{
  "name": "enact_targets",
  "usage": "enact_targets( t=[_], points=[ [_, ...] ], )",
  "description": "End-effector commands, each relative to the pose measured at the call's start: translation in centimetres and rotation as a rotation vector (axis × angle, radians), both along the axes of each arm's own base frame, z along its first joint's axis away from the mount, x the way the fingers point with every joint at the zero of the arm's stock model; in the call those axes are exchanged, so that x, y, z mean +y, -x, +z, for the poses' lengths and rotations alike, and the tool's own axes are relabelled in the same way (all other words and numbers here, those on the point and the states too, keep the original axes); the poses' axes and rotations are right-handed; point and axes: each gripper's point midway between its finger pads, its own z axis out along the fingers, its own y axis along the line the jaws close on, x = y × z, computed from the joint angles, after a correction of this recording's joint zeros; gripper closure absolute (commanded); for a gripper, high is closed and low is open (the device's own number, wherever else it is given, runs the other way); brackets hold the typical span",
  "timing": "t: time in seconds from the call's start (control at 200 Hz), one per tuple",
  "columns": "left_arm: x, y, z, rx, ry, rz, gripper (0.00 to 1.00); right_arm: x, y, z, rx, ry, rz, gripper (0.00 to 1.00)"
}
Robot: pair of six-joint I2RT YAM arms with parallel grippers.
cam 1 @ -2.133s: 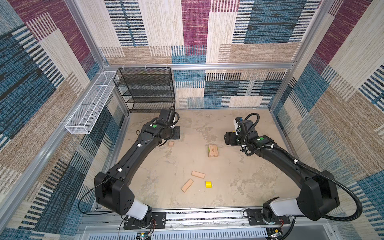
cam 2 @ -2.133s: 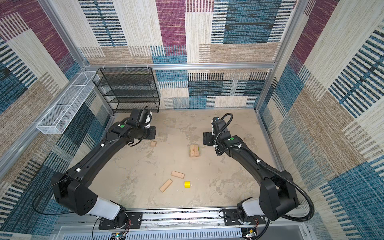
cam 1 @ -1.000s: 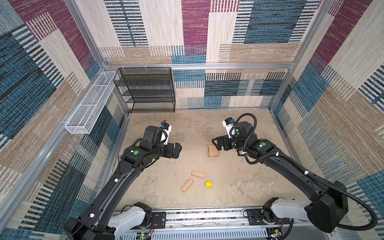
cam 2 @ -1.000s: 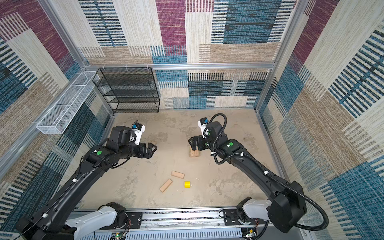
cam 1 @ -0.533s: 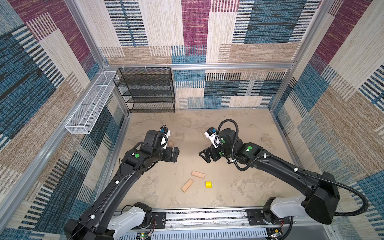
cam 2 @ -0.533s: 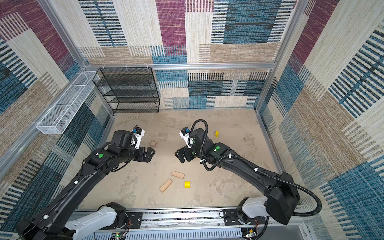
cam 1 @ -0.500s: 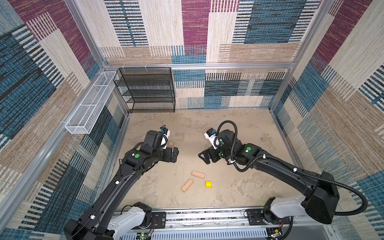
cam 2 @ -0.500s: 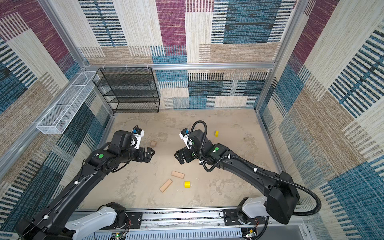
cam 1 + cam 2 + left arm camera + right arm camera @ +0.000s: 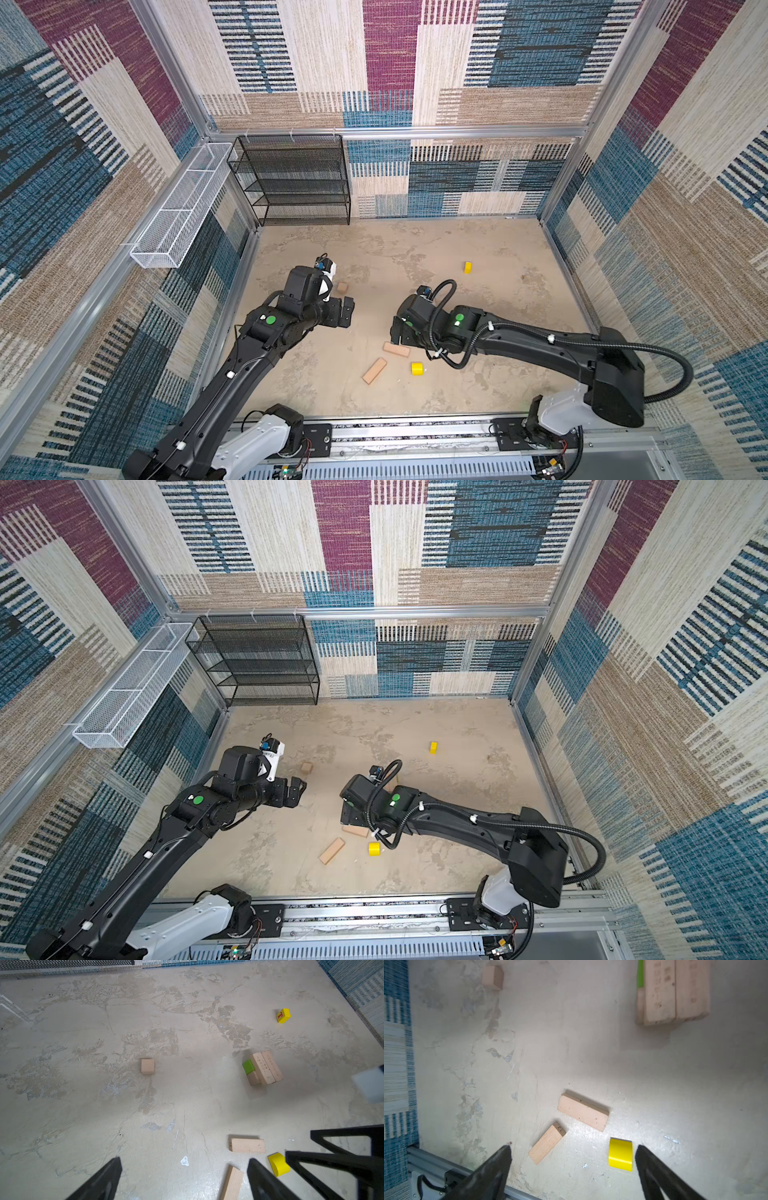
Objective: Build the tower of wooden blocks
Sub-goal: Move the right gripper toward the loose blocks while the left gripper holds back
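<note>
jaws on both arms stood wide apart and empty. the left gripper [image 9: 182, 1178] hung near a tan cube [image 9: 148, 1066], well apart from the tower [image 9: 262, 1070]. the right gripper [image 9: 571, 1167] hovered over loose pieces near the tower. the tower was barely begun: two tan planks [image 9: 272, 1068] lay side by side across a lime-green brick [image 9: 248, 1066] and a tan block [image 9: 253, 1078], with the right arm [image 9: 540, 345] hiding most of it in both top views. five pieces lay unplaced: the cube, a loose plank [image 9: 583, 1112], a second plank [image 9: 547, 1142] and a rounded yellow piece [image 9: 620, 1154] clustered near the tower, and a lettered yellow piece [image 9: 283, 1015] farther off on the tower's opposite side. by that count, most of the building remained.
</note>
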Motion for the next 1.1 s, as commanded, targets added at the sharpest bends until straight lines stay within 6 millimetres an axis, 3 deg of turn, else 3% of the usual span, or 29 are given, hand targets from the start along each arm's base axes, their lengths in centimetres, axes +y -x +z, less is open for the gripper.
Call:
enact_targets(
  t=[0.0,0.08,0.225,0.406,0.876,1.097],
  points=[
    [-0.3,0.4,0.6,-0.034,0.014,-0.038,0.01,-0.3,0.3,-1.1,0.046,0.083,-0.109,0.07],
    [-0.2,0.7,0.8,-0.047,0.02,-0.041,0.01,0.4,0.5,-2.1,0.091,0.136,-0.123,0.11],
    [-0.3,1.3,1.1,-0.061,0.03,-0.062,0.01,1.9,1.1,-3.6,0.115,0.194,-0.108,0.09],
    [-0.2,1.7,1.3,-0.077,0.028,-0.077,0.01,1.5,1.4,-5.7,0.138,0.249,-0.142,0.09],
    [-0.8,2.2,0.8,-0.068,0.012,-0.109,0.01,2.8,0.9,-8.0,0.155,0.298,-0.103,0.02],
    [1.1,1.7,0.8,-0.078,-0.064,-0.024,0.01,3.2,0.8,-8.1,0.151,0.28,-0.084,0.02]
  ],
)
